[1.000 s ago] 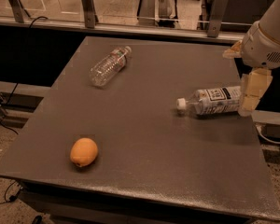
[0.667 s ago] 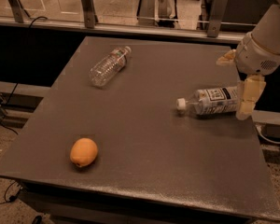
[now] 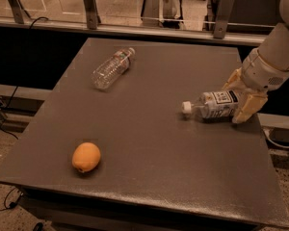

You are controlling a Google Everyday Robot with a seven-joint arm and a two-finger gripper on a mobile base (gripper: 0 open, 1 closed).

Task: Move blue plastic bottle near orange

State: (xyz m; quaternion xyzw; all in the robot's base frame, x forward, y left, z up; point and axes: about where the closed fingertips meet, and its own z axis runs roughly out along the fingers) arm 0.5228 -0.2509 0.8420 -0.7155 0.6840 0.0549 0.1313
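Observation:
The blue plastic bottle point(image 3: 213, 104), clear with a white cap and a wide white printed label, lies on its side at the right of the dark table point(image 3: 154, 167), cap pointing left. My gripper point(image 3: 233, 103) is at the bottle's base end. It is open, with one finger point(image 3: 244, 109) in front of the bottle and the other behind it. The orange point(image 3: 86, 157) sits near the table's front left corner, far from the bottle.
A clear ribbed bottle point(image 3: 111, 69) lies on its side at the back left of the table. A railing with metal posts point(image 3: 224, 6) runs behind the table. The table's right edge is close under my arm point(image 3: 274, 57).
My gripper has moved left and down, from above the bottle's base to straddling it. The bottle, the orange and the ribbed bottle have not moved.

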